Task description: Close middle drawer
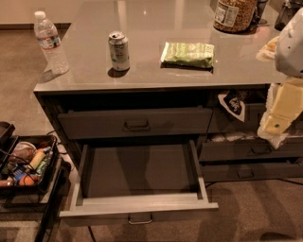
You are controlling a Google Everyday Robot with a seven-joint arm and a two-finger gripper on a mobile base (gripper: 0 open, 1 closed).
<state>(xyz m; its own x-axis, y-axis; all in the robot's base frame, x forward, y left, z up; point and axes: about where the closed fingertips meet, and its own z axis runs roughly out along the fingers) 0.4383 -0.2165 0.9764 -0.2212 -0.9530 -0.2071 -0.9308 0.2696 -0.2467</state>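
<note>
The middle drawer (142, 177) is pulled far out of the dark grey cabinet. Its interior looks empty, and its flat front (94, 211) faces me at the bottom with a small metal handle (140, 220). Light grey side rims run back to the cabinet. The top drawer (135, 122) above it is slightly open. My arm comes in at the right edge, and the gripper (277, 120), cream and white, hangs in front of the narrower right-hand drawers, well right of the open drawer and touching nothing that I can see.
On the countertop (156, 75) stand a water bottle (49, 42), a soda can (119, 50), a green snack bag (188, 54) and a jar (235, 14). The narrow right-hand drawers (246, 150) have cloth sticking out. A black cart (26, 165) with small items stands at the left.
</note>
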